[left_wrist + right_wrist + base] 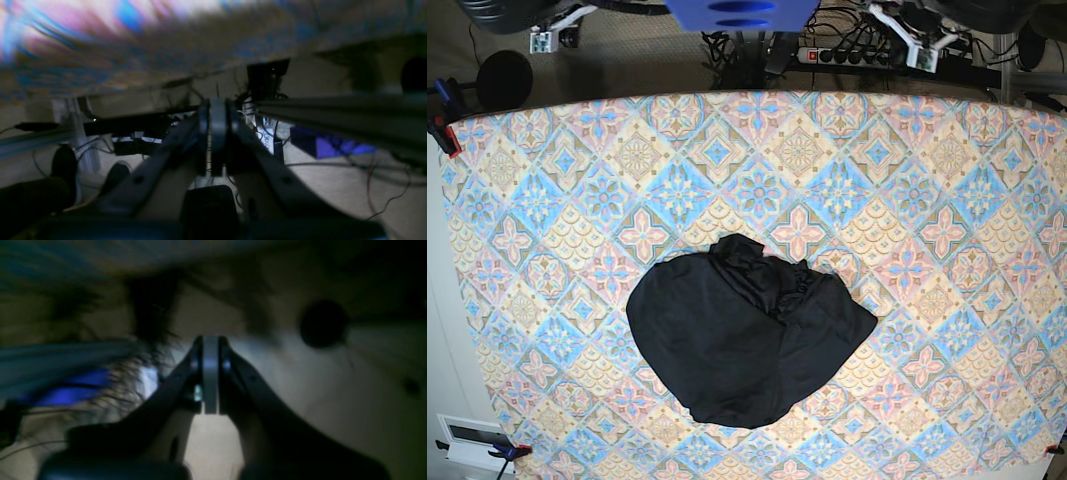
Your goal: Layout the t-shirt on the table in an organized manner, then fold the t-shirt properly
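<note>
The t-shirt (747,340) lies in a crumpled black heap on the bench (947,200), a little below the middle and closer to the near edge than the far one. It is bunched up, with wrinkled folds near its top and a smoother rounded part lower down. No sleeves can be told apart in the pile. The bench cloth has diamond flower tiles in blue, pink and yellow, and it is bare all around the t-shirt.

Both arms are off the bench, up past its far edge, well apart from the t-shirt. The left end effector (217,110) is closed tight, its two fingers pressed together with nothing between them. It points out under the edge of the bench, toward wires (383,166) and a blue box (327,145) on the floor. The right end effector (210,346) is closed tight too and has hold of nothing. Its picture is dark and blurry, so little more can be told there
</note>
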